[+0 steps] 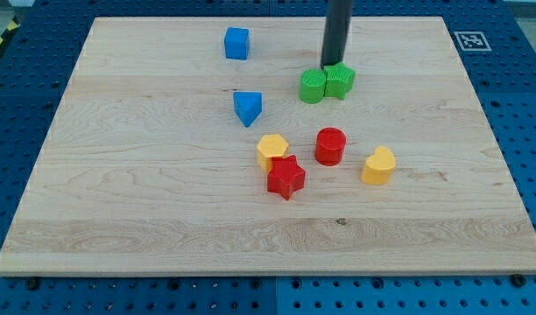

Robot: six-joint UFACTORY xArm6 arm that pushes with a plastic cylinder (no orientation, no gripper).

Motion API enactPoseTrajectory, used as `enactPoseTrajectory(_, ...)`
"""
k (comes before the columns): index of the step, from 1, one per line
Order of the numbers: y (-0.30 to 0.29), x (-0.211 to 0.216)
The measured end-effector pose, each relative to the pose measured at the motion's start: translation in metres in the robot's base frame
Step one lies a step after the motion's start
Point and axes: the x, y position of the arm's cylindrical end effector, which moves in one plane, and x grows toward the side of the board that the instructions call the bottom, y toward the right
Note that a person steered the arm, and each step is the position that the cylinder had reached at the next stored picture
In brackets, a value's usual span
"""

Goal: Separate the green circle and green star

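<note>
The green circle and the green star sit touching side by side in the upper middle of the wooden board, circle on the view's left. My tip is the end of the dark rod coming down from the view's top. It stands just behind the two green blocks, right at the seam between them, touching or nearly touching both.
A blue cube is at the upper left of the greens, a blue triangle below it. A yellow hexagon, red star, red cylinder and yellow heart-like block cluster below.
</note>
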Motion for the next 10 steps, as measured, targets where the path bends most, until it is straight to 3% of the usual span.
enactPoseTrajectory(2, 0.002, 0.009)
enactPoseTrajectory(4, -0.090, 0.029)
enactPoseTrajectory(6, -0.110, 0.051)
enactPoseTrajectory(8, -0.103, 0.054)
enactPoseTrajectory(10, -0.057, 0.019)
